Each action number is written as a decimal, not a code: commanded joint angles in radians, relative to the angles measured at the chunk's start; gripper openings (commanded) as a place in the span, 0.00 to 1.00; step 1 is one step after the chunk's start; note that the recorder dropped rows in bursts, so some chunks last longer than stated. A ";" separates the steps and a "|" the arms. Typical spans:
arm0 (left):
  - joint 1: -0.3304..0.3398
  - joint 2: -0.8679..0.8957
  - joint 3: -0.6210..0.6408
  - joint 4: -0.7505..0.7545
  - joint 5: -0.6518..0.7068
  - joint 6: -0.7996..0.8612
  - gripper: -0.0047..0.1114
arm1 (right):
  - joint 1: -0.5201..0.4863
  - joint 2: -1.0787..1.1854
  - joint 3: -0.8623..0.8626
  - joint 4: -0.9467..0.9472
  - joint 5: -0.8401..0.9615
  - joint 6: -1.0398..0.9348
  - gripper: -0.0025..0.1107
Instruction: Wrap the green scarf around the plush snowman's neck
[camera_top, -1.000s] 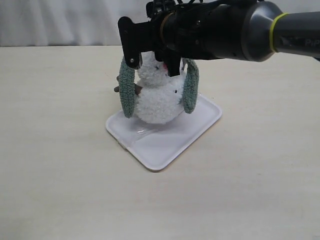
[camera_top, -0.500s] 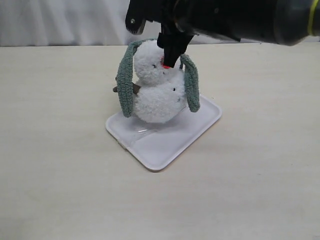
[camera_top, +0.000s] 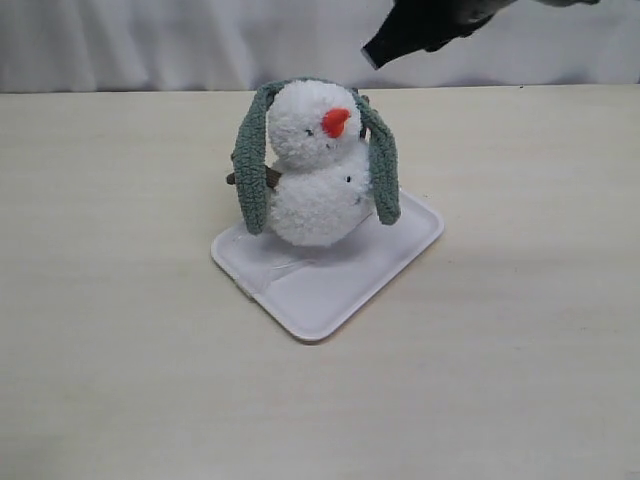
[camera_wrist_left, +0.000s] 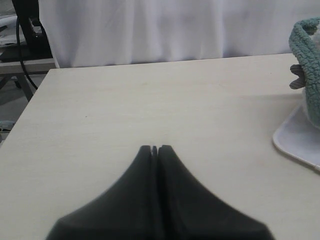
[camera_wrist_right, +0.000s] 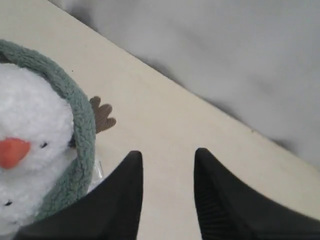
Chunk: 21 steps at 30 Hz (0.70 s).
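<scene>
The plush snowman (camera_top: 312, 170) stands upright on a white tray (camera_top: 340, 280), orange nose to the front. The green scarf (camera_top: 252, 165) lies draped over the back of its head, one end hanging down each side past the body. The snowman's neck (camera_top: 318, 168) is a bare crease in front. My right gripper (camera_wrist_right: 167, 156) is open and empty, lifted above and to the right of the snowman (camera_wrist_right: 30, 150); only a dark tip of that arm (camera_top: 400, 30) shows in the exterior view. My left gripper (camera_wrist_left: 155, 148) is shut, empty, raised over bare table well to the side of the scarf (camera_wrist_left: 307, 60).
A white curtain (camera_top: 150, 40) backs the table's far edge. The tray's corner (camera_wrist_left: 300, 140) shows in the left wrist view. A brown twig arm (camera_wrist_right: 102, 114) sticks out beside the scarf (camera_wrist_right: 75, 125).
The right arm has risen up and away to the right, from around the snowman's head to the top of the exterior view. The scarf stays draped, its ends hanging.
</scene>
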 joint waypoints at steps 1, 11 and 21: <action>-0.001 -0.002 0.003 -0.002 -0.010 0.000 0.04 | -0.116 -0.024 0.000 0.385 0.043 -0.217 0.23; -0.001 -0.002 0.003 -0.002 -0.010 0.000 0.04 | -0.531 0.086 0.130 1.134 0.144 -0.756 0.44; -0.001 -0.002 0.003 -0.002 -0.010 0.000 0.04 | -0.491 0.225 0.178 1.211 -0.013 -0.856 0.44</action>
